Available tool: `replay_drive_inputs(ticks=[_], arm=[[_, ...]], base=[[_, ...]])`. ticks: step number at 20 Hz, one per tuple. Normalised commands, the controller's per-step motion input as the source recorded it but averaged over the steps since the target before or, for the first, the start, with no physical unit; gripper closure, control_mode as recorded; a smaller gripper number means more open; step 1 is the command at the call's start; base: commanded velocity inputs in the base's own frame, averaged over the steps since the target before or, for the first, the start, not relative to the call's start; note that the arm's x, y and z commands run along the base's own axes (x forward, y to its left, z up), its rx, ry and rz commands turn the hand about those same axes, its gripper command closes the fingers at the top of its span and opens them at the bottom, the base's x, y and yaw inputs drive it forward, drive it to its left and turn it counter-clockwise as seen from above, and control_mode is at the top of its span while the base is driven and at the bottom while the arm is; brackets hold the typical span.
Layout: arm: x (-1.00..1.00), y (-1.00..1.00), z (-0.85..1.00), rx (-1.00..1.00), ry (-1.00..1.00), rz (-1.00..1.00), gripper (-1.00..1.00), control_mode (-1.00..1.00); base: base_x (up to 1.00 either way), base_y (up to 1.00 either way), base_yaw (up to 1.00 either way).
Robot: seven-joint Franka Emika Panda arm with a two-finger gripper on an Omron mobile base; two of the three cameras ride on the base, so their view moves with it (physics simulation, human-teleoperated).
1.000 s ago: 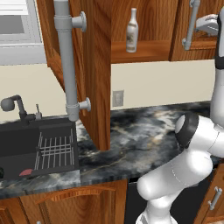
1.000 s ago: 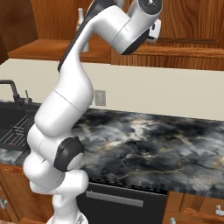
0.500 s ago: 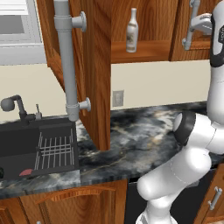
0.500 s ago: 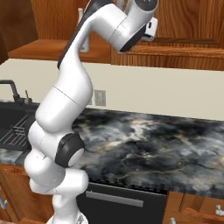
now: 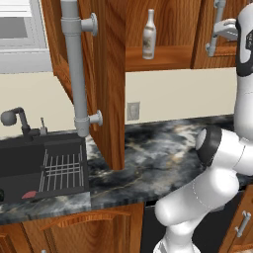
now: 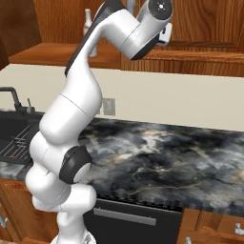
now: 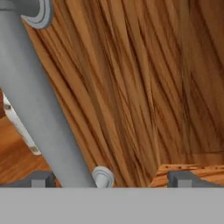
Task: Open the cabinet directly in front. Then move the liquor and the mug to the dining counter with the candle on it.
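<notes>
- The marbled worktop (image 5: pixel 163 148) is lying nearest, with the dark sink (image 5: pixel 44 165) at its left end.
- Above it, the cabinet (image 5: pixel 111 74) is standing with its left door swung wide open.
- The fingers (image 7: pixel 109 178) are spreading wide, empty, by the right door's grey handle (image 7: pixel 39 113).
- The liquor (image 5: pixel 149 35) is standing upright on the cabinet shelf.

No text, brand or number can be read anywhere; the light label on the liquor (image 5: pixel 149 35) is too small and blurred to make out.
</notes>
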Motion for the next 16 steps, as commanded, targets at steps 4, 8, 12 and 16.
replay_drive_inputs(ticks=[4, 8, 12, 16], arm=[[0.46, 0.74, -0.71, 0.00, -0.09, -0.09, -1.00, -1.00], [0.00, 0.74, -0.61, 0.00, -0.08, -0.04, -1.00, -1.00], [0.08, 0.00, -0.03, 0.00, 0.00, 0.00, -1.00, -1.00], [0.71, -0.06, -0.30, -0.01, -0.01, 0.00, -1.00, -1.00]], base=[[0.00, 0.00, 0.00], [0.00, 0.00, 0.00], [0.00, 0.00, 0.00], [0.00, 0.00, 0.00]])
